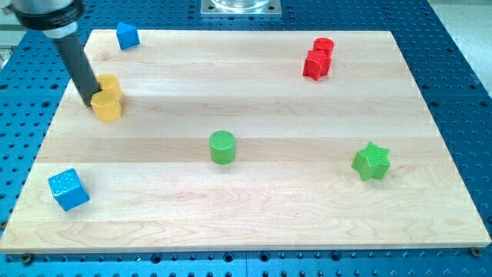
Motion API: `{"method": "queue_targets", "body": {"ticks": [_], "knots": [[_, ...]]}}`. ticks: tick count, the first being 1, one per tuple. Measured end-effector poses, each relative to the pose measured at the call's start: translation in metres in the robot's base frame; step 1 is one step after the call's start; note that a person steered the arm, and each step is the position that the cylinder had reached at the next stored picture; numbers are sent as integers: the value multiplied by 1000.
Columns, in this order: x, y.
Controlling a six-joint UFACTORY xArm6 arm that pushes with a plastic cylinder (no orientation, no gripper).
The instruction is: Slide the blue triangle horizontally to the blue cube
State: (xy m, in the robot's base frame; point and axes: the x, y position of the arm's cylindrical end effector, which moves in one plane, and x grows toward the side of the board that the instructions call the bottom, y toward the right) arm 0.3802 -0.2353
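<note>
The dark rod comes in from the board's top-left corner, leaning down and toward the view's right. My tip (90,101) sits on the board near its left edge, up in the top-left part.

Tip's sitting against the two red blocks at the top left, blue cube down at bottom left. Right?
Not quite: in the camera view my tip is against the two yellow blocks at the view's top left, not red ones. The red blocks sit at the view's top right, apart from the tip. The blue cube is at the bottom left, as you said.
</note>
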Motion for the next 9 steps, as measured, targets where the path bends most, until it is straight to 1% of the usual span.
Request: {"method": "queue_targets", "body": {"ticks": [1,2,3,4,5,7,8,9], "knots": [[-22,-45],[-43,-61],[-74,-47],[-75,10],[-62,30],[-20,20],[-40,-31],[-94,-47]]}}
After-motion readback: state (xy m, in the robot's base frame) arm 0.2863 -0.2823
